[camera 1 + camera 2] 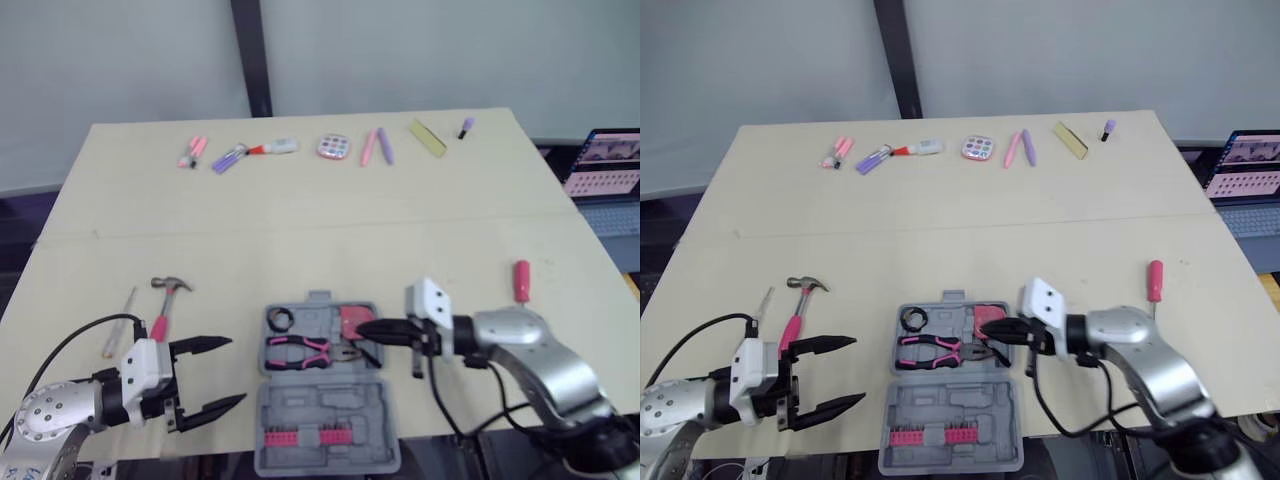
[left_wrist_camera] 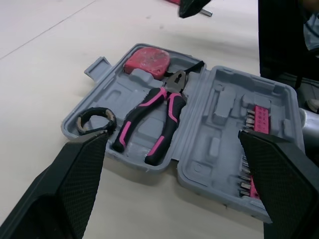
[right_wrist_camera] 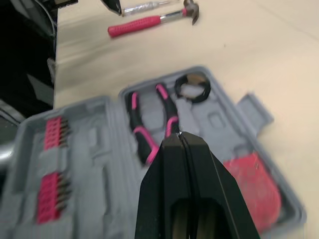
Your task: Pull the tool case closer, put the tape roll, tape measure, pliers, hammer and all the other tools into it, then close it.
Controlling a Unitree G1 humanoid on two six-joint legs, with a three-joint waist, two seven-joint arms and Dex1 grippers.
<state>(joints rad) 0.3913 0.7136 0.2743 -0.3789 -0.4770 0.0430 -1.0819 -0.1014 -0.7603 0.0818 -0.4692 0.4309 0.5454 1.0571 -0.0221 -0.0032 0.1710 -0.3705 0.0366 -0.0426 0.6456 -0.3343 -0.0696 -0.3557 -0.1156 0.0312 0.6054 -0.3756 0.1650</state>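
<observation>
Lying left of the open case [image 1: 320,402], just beyond the left gripper [image 1: 235,370] with its fingers spread wide, the hammer [image 1: 165,300] looks stiff and head-heavy. I judge the pink handle the place to grip, close to the steel head so it will not swing. Roll [image 1: 280,320], pliers [image 1: 300,350] and tape measure [image 1: 352,320] sit in the case, where the right gripper [image 1: 365,329] hovers pinched shut, empty.

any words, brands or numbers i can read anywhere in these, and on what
No text can be read.
Laptop screen: rows of content, too small to read.
Red tape measure in the tool case: faint marks on its face, too blurred to read.
Far small items: too small to tell.
</observation>
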